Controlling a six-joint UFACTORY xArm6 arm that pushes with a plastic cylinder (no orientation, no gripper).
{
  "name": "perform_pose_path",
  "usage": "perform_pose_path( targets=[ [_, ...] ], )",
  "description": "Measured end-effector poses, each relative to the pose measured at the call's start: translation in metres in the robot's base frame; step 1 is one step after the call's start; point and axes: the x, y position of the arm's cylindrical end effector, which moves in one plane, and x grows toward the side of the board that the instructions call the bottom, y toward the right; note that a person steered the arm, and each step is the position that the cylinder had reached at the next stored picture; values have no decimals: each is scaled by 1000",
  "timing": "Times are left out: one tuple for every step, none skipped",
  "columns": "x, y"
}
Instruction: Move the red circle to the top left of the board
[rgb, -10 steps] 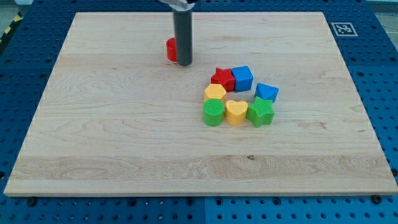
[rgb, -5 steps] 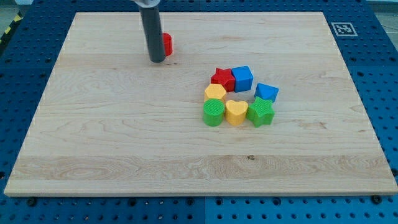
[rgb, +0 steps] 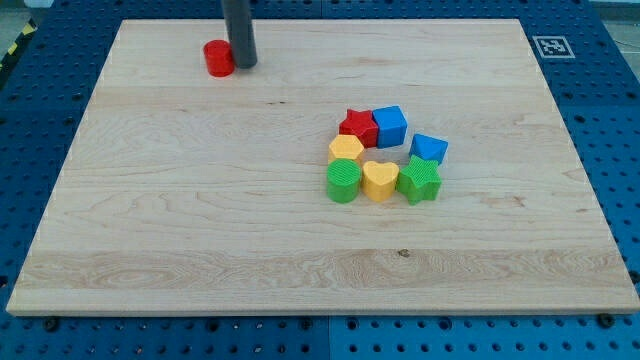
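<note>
Wooden board (rgb: 200, 230) — blue pegboard (rgb: 610, 120) around

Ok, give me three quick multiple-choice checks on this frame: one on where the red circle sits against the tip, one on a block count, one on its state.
1. Where is the red circle relative to my tip?
A. On the tip's left in the view, right beside it
B. On the tip's right in the view
C. Far below it, near the view's bottom

2. How many blocks make up the cluster near the board's middle?
A. Five
B. Seven
C. Nine

3. What state is the red circle in?
A. Stacked on the red star
B. Off the board
C. Flat on the board, alone, near the top left

Answers: 1 A, the circle sits just left of the rod's end. 2 B, two red-and-blue, one blue, two yellow, two green. 3 C, it lies apart from the cluster.
</note>
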Motion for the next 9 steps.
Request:
perform_pose_path(
  targets=[
    [17, 18],
    [34, 10],
    [11, -10],
    [-12, -17],
    [-14, -31],
    [3, -34],
    [3, -40],
    [-14, -54],
    [-17, -64]
  ],
)
